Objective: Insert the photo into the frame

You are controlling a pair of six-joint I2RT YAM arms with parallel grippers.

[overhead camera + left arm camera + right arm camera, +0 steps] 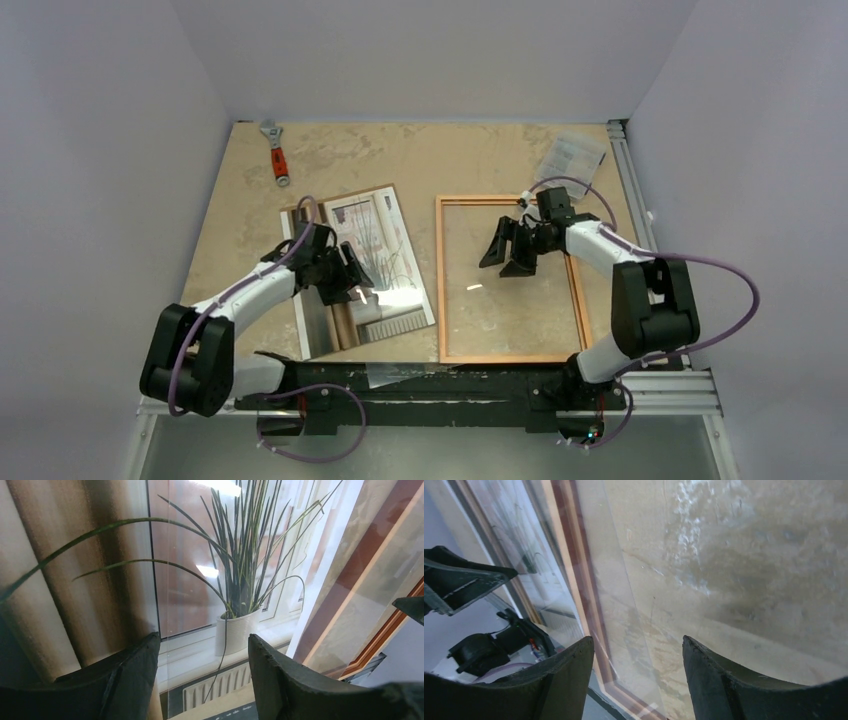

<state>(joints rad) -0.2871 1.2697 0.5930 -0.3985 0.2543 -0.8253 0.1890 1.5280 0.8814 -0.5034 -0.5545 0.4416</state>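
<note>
L gripper (354, 272) hangs over the photo (390, 235), jaws apart, nothing btwn them. Photo lies face-up on table (400, 160), just left of the frame (441, 290). R gripper (510, 250) sits over frame's inside, likewise spread and empty.

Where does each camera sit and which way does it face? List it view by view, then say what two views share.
Top external: above and behind the arms, looking down on the table; both arms, left gripper, right gripper show.
Left wrist: over the photo, facing down at it; own fingers show.
Right wrist: over the frame, facing its glass; own fingers show.
Shared: both wrist views catch the frame's wooden rail.
</note>
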